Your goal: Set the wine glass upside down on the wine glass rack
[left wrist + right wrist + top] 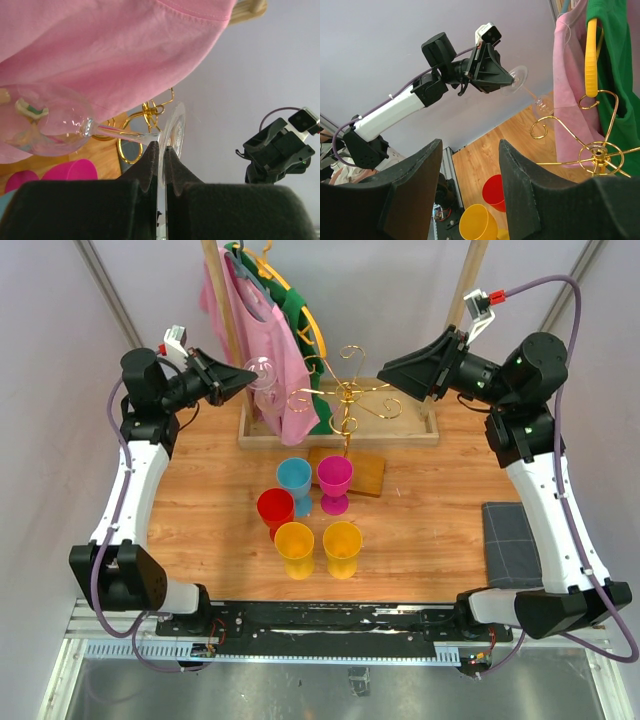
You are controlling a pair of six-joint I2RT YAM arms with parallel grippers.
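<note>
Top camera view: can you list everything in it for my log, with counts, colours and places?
wine glass: 1, clear, held sideways, back left
wine glass rack: 1, gold, wooden base, back centre
cups: 5; two yellow, red, blue, pink goblet; table centre
shirts: 2, pink and green, hanging on rail
clothes rail: 1, wooden, table's back
mat: 1, dark grey, right edge
table: 1, wood
left claw: shut on glass's foot
right claw: open, empty, back right

Pale, perhaps lilac-tinted walls [400, 280] around a wood-grain table [200, 530] in soft, even light.
</note>
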